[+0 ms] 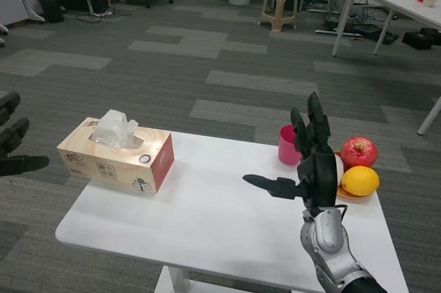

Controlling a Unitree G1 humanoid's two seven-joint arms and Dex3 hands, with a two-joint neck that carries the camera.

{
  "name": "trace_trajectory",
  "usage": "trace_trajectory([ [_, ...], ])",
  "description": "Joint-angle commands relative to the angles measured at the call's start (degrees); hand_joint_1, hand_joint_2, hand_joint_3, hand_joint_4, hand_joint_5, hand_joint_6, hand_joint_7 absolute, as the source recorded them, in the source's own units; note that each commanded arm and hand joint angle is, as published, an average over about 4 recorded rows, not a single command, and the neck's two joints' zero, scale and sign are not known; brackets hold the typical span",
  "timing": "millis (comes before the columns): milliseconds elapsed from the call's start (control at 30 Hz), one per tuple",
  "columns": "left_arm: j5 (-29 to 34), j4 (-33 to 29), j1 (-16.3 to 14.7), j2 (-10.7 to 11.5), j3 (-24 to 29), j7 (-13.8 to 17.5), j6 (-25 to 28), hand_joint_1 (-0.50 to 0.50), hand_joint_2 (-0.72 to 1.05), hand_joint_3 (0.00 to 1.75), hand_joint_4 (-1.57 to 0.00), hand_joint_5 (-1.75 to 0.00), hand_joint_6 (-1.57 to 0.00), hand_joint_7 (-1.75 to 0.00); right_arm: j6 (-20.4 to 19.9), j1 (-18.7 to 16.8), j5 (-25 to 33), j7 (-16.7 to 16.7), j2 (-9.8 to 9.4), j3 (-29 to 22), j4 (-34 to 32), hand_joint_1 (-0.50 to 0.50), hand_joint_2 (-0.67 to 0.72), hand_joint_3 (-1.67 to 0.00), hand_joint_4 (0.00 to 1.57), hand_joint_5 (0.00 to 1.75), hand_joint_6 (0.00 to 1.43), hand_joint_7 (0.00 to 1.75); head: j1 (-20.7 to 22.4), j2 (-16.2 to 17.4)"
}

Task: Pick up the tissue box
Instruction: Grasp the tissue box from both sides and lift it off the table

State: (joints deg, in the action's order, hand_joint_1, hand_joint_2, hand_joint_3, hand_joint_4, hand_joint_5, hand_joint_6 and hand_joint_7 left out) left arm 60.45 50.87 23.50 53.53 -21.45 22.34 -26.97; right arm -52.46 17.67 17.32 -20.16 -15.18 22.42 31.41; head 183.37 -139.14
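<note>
I am holding my right hand (313, 162) up over the right part of the white table (207, 217), fingers spread and thumb pointing left, grasping nothing. My left hand (15, 143) is showing only at the picture's left edge, off the table, its fingers apart and holding nothing. The tissue box (116, 155) is sitting at the table's far left corner, close to the left and far edges, with a white tissue (116, 129) sticking up from its top slot. Its sides are carrying printed characters and small label patches, too small for me to read. A broad bare stretch of tabletop is lying between the box and my right hand. Behind my right hand a pink cup (288, 145) is standing near the far edge, and beside it a red apple (359, 152) and a lemon (360, 180) are resting on an orange plate (351, 194) by the right edge.
</note>
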Motion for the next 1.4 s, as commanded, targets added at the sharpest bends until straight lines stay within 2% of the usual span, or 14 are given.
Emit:
trace_trajectory([
  [33,3.7,4.9,4.0,3.4,-7.0,0.2,0.3,0.5,0.96,0.09,0.0,0.0,0.0,0.0,0.0,0.5,0.3,0.0,0.06,0.3,0.3,-0.28,-0.22,-0.24,0.23,0.1,0.0,0.0,0.3,0.1],
  [167,7.0,9.4,7.5,4.7,-15.0,0.1,0.4,0.5,0.96,0.09,0.0,0.0,0.0,0.0,0.0,0.5,0.5,0.0,0.15,0.5,0.7,-0.29,-0.22,-0.24,0.25,0.1,0.0,0.0,0.6,0.1],
  [367,7.5,11.8,11.4,4.8,-21.8,0.1,1.0,0.5,0.96,0.09,0.0,0.0,0.0,0.0,0.0,0.7,0.8,0.1,0.24,1.1,1.4,-0.29,-0.22,-0.24,0.26,0.1,0.0,0.0,1.6,0.0],
  [467,10.9,14.3,16.5,4.9,-32.1,-0.1,1.6,0.5,1.03,0.09,0.0,0.0,0.0,0.0,0.0,1.0,0.9,0.1,0.33,1.6,2.2,-0.29,-0.19,-0.24,0.3,0.1,0.0,0.0,1.9,-0.2],
  [567,15.0,16.1,20.3,5.1,-40.8,-0.1,1.6,0.5,0.98,0.09,0.0,0.0,0.0,0.0,0.0,1.3,1.1,0.2,0.37,2.0,2.7,-0.28,-0.16,-0.24,0.32,0.1,0.0,0.0,1.9,-0.2],
  [633,17.2,17.2,22.5,5.0,-45.9,-0.3,1.7,0.5,0.96,0.09,0.0,0.0,0.0,0.0,0.0,1.5,1.1,0.2,0.5,2.2,3.0,-0.28,-0.16,-0.24,0.34,0.1,0.0,0.0,1.9,-0.2],
  [700,18.4,18.0,23.9,4.5,-48.6,-0.6,1.9,0.5,1.0,0.09,0.0,0.0,0.0,0.0,0.0,1.6,1.1,0.3,0.63,2.4,3.3,-0.29,-0.16,-0.24,0.34,0.1,0.0,0.0,1.9,-0.2],
  [833,18.3,19.5,24.8,2.0,-49.6,-1.2,2.4,0.5,0.96,0.09,0.0,0.0,0.0,0.0,0.0,1.7,1.2,0.3,0.85,2.4,3.8,-0.26,-0.16,-0.24,0.37,0.1,0.0,0.0,2.6,-0.4],
  [967,18.3,20.4,25.7,0.2,-51.6,-1.8,3.1,0.5,1.0,0.09,0.0,0.0,0.0,0.0,0.0,2.0,1.2,0.3,1.21,2.5,4.4,-0.28,-0.16,-0.24,0.39,0.1,0.0,0.0,2.7,-0.4],
  [1100,18.3,20.6,26.3,-0.8,-53.7,-2.0,3.2,0.5,0.98,0.09,0.0,0.0,0.0,0.0,0.0,2.1,1.2,0.3,1.47,2.7,4.8,-0.26,-0.16,-0.24,0.43,0.1,0.0,0.0,10.2,0.3],
  [1233,18.3,20.3,26.6,-1.4,-54.9,-2.1,3.2,0.5,1.05,0.09,0.0,0.0,0.0,0.0,0.0,2.2,1.2,0.3,1.62,2.8,5.0,-0.29,-0.16,-0.24,0.44,0.1,0.0,0.0,14.9,0.5],
  [1333,18.3,20.1,26.7,-1.7,-55.5,-2.1,3.2,0.5,0.98,0.09,0.0,0.0,0.0,0.0,0.0,2.2,1.2,0.3,1.65,2.8,5.0,-0.26,-0.16,-0.24,0.46,0.1,0.0,0.0,18.5,0.9],
  [1400,18.3,20.0,26.7,-1.8,-55.9,-2.1,3.2,0.5,1.0,0.09,0.0,0.0,0.0,0.0,0.0,2.2,1.3,0.3,1.65,2.8,4.9,-0.25,-0.16,-0.24,0.46,0.1,0.0,0.0,20.3,1.2],
])
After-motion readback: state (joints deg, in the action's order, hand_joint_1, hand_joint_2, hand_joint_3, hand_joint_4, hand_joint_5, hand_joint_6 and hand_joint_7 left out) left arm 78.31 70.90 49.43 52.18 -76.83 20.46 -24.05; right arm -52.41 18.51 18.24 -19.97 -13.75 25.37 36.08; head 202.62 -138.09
